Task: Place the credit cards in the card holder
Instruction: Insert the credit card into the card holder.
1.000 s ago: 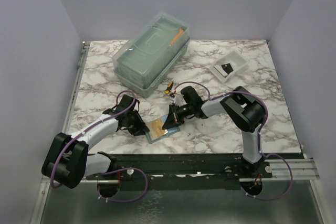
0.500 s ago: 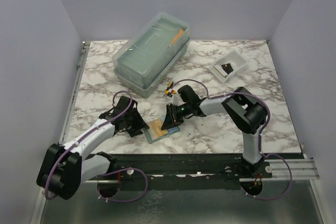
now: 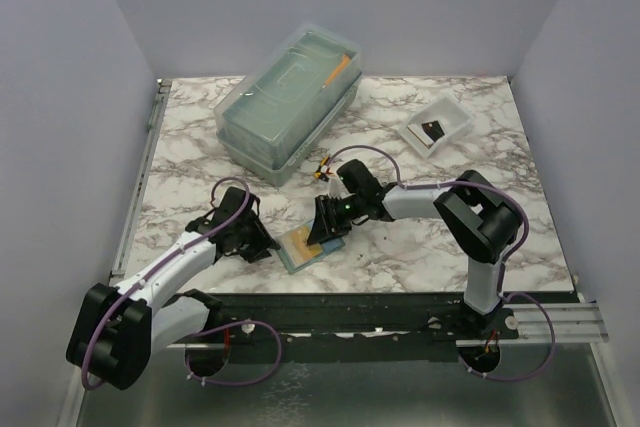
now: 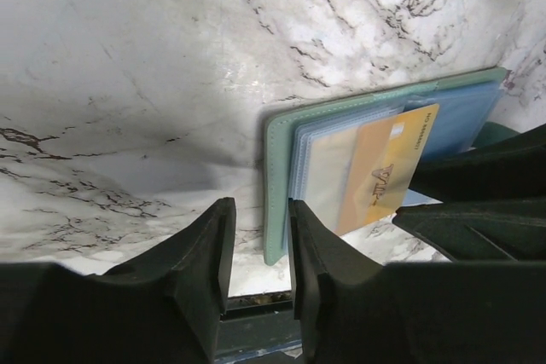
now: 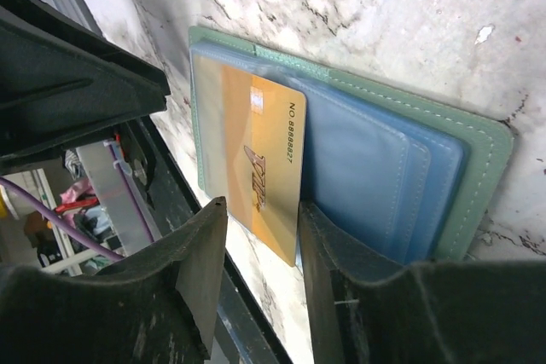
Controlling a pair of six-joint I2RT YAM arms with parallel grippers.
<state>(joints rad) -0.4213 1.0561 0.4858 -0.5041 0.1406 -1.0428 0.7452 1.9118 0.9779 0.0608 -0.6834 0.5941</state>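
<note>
Card (image 5: 256, 168) on open holder (image 5: 375, 168), seemingly just beneath right hand (image 5: 263, 210)

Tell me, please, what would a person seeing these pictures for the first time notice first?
The gold card lying askew on the open grey-green card holder, at the near middle of the table, catches the eye first. The left end effector and the right end effector flank it closely, jaws apart, holding nothing. Behind them stands a large translucent box.
</note>
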